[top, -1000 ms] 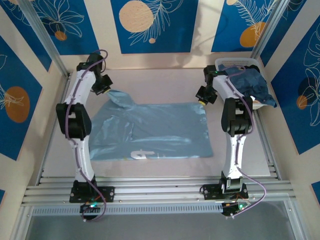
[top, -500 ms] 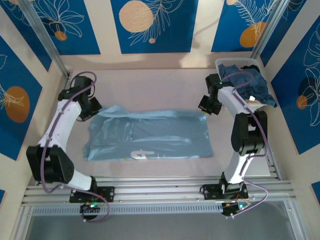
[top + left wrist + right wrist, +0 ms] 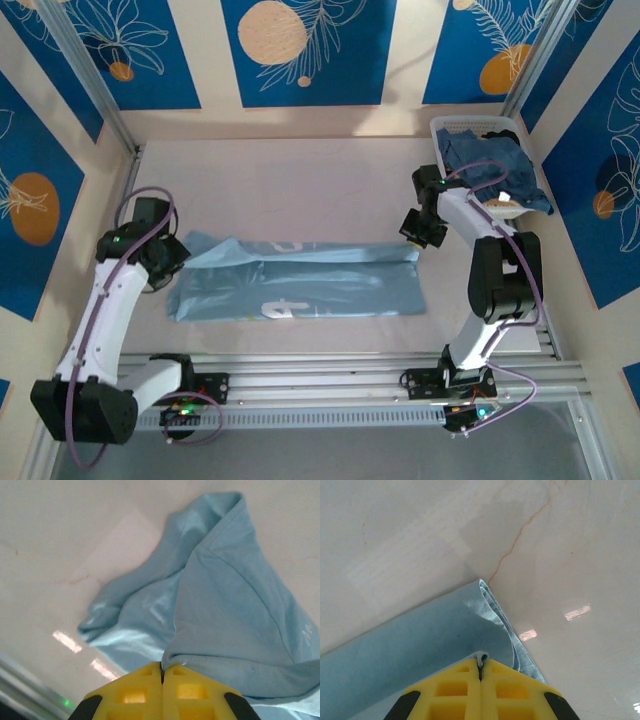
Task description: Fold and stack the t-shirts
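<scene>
STATE: left hand (image 3: 161,667) clenched on the left edge, right hand (image 3: 481,663) clenched on the right corner of the light blue cotton t-shirt with white lettering (image 3: 300,285), lying half-folded mid-frame on the pale counter (image 3: 300,180) | RISK: uneven pull may skew the fold | VIEWS: overhead shows lettering and whole span; wrists show pinched hems, bunched left end.

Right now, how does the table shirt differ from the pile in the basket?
The t-shirt lies spread, half folded; the pile in the basket is crumpled. The t-shirt is light blue, the pile darker. The left gripper and right gripper pinch the t-shirt; nothing holds the pile. Both are blue cloth.
</scene>
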You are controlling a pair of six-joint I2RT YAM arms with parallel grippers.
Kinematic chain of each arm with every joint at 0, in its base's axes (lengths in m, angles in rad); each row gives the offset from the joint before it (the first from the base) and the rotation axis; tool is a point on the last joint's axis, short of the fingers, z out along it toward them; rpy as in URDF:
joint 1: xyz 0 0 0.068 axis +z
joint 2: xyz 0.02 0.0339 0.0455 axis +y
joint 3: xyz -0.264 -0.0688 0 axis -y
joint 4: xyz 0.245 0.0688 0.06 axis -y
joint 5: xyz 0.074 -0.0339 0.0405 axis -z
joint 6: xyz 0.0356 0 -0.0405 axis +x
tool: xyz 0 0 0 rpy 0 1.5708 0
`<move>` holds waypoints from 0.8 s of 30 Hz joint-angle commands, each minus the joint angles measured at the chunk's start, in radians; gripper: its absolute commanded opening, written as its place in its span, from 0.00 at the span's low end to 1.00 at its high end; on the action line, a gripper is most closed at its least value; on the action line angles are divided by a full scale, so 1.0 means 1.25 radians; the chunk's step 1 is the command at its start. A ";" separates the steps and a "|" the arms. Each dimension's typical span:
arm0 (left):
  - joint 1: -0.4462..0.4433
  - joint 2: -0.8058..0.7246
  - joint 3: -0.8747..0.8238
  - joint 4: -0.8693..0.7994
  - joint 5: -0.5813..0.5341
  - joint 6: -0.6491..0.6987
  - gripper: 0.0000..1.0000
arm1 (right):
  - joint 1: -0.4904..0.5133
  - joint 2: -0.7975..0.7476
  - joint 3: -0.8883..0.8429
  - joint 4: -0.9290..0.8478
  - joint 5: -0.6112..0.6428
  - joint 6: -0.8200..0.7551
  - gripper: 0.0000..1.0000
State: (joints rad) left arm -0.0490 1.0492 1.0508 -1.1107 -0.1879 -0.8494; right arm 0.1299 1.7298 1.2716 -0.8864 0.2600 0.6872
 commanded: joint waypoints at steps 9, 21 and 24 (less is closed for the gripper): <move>-0.017 -0.102 -0.125 -0.126 0.052 -0.088 0.00 | -0.004 -0.021 0.036 -0.025 0.042 0.011 0.00; -0.068 -0.086 -0.249 -0.083 0.080 -0.114 0.00 | 0.033 -0.070 -0.046 -0.042 0.034 0.041 0.00; -0.070 -0.077 -0.260 -0.068 0.083 -0.112 0.00 | 0.034 -0.077 -0.089 -0.038 0.030 0.058 0.00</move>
State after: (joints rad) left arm -0.1276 0.9493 0.7395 -1.2022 -0.1005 -0.9684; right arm 0.1703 1.6512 1.2072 -0.9092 0.2890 0.7193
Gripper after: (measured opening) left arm 0.046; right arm 0.066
